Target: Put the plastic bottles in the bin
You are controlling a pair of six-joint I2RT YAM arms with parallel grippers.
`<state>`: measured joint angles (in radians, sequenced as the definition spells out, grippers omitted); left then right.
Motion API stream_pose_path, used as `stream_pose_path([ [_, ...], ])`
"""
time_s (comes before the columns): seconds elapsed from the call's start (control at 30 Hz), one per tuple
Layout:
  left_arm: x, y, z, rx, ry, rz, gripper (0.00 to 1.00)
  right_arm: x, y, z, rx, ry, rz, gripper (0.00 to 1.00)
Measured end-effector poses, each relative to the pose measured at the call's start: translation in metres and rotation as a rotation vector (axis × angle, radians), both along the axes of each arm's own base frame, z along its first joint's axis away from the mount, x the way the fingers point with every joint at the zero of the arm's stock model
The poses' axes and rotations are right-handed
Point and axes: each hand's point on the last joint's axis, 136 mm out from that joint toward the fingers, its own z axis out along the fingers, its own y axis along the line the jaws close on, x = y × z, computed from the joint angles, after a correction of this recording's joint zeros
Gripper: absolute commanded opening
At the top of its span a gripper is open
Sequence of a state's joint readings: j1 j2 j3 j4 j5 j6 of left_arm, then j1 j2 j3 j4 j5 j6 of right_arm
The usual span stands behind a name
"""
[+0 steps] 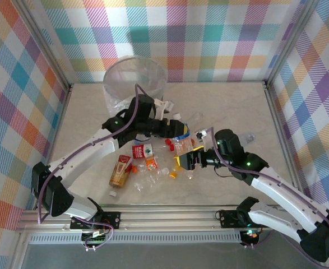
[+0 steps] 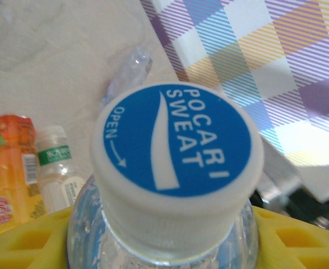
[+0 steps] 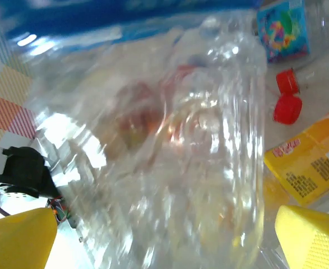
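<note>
A blue cap printed POCARI SWEAT is seen closest to the left wrist lens. It sits on the blue-capped bottle, whose shoulders are pinched between the yellow pads of the left pincer. At 9 o'clock of that cap, an orange-labelled bottle and a small white-capped bottle are seen side by side, and one clear bottle lies at 11 o'clock.

From above, the left pincer is found over the far side of the heap of plastic bottles at mid-counter. The right pincer is at the heap's 3 o'clock. Its yellow fingers are spread wide either side of a blurred see-through bottle, and a gap is seen at the right-hand finger. Two red caps are seen at 2 o'clock of it.

One bin stands at 12 o'clock, by the far wall and left of centre. It is just beyond the left pincer.

The counter is bounded by metal rails on all sides and checked walls on three. Bare surface is left at 9 o'clock of the heap and at its far right. One lone bottle lies at 3 o'clock.

Roughly eight bottles can be made out in the heap, though an exact count cannot be given
</note>
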<state>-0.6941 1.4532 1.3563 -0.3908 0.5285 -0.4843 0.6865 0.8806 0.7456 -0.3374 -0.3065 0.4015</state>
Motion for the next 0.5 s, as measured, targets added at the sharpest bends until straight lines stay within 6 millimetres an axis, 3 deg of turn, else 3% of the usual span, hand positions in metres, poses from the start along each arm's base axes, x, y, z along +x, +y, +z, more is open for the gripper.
stream_pose_path([
  [0.37,0.051,0.025,0.063,0.068,-0.129,0.081,0.59,0.001,-0.034,0.054,0.019,-0.309,-0.094,1.0],
  [0.5,0.067,0.034,0.085,0.077,-0.163,0.11,0.59,0.004,-0.046,0.083,0.019,-0.434,-0.14,1.0],
])
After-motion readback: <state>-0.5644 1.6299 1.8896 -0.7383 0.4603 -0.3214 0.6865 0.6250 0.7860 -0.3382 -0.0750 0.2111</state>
